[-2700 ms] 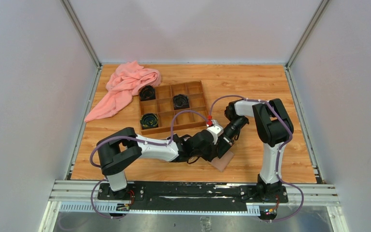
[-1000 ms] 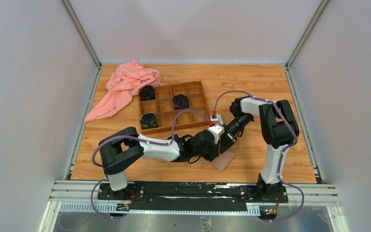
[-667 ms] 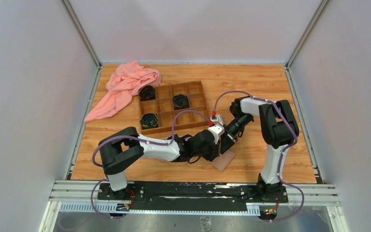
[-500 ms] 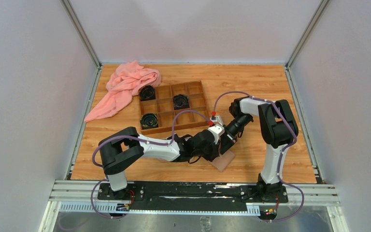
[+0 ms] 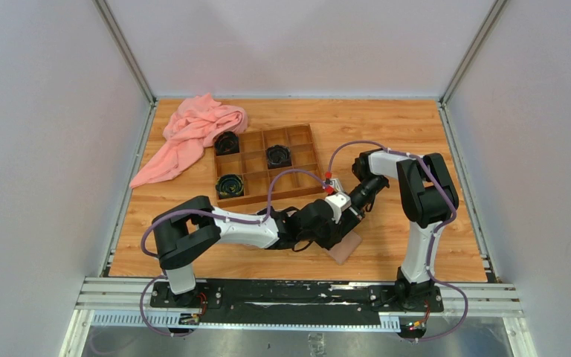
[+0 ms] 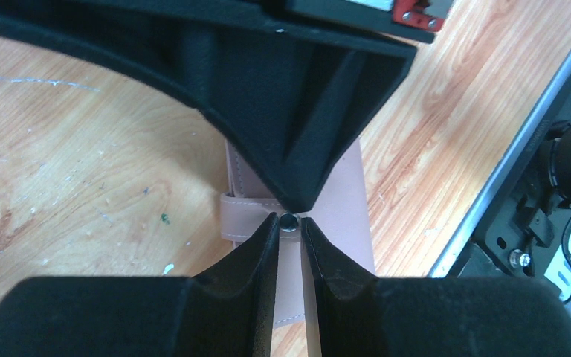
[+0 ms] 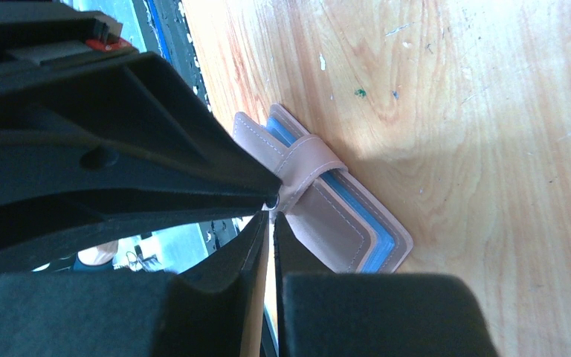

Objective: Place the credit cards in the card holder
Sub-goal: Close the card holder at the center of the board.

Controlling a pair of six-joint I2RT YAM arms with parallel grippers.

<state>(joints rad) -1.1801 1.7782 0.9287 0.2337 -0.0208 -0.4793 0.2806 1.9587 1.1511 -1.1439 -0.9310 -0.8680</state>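
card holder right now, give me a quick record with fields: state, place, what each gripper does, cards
card holder: folded shut, strap over its edge, flat on the wooden table
left gripper: tips pinched around the snap button
right gripper: nearly shut, tip meeting the same button
credit cards: none in view
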